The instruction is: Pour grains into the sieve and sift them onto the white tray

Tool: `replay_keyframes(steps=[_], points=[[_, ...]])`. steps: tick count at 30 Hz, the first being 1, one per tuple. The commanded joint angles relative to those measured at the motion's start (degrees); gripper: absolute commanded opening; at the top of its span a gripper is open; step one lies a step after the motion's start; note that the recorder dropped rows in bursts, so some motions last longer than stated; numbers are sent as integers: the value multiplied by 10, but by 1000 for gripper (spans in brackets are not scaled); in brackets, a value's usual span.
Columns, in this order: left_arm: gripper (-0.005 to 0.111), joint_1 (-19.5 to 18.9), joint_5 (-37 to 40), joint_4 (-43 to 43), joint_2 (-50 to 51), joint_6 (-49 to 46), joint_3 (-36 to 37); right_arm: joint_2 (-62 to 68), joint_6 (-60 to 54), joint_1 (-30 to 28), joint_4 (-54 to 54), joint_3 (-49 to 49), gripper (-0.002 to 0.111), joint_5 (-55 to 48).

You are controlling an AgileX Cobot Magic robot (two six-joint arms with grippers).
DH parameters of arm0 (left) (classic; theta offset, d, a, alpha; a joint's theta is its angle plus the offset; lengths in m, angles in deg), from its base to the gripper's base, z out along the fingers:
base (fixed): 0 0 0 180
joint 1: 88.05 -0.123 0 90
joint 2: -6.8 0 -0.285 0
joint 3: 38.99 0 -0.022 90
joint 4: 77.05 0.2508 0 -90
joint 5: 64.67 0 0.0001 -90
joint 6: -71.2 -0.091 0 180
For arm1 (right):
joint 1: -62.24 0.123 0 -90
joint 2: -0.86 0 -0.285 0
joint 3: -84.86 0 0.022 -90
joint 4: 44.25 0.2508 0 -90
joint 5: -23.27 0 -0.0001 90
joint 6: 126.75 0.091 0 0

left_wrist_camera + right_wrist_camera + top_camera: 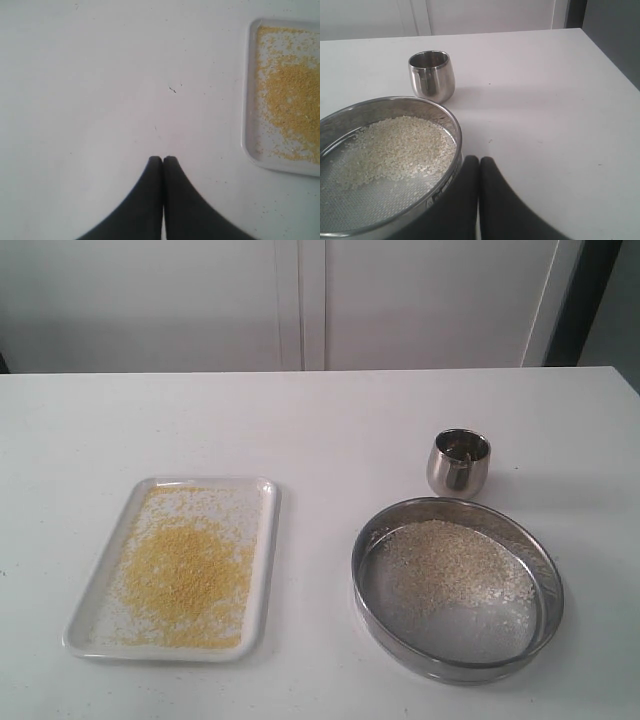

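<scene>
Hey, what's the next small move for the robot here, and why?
Likely stop here; sifting looks done. Yellow grains cover the tray, only coarse pale grains sit in the sieve, and the cup stands upright near it.

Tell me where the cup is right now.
In the exterior view, the cup stands upright on the right side of the table, just beyond the far rim of the sieve.
</scene>
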Motion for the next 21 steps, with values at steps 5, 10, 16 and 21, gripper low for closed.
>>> replay_keyframes(steps=[5,10,16,21], points=[[0,-3,-136,-6,-98,2,141,-3,4,-4,-4,4,0,8],[0,-3,-164,-6,-153,2,225,-3,4,-4,-4,4,0,8],[0,-3,-221,15,-213,-1,293,-3,4,-4,-4,4,0,8],[0,-3,-232,15,-252,-1,325,-3,4,-4,-4,4,0,8]])
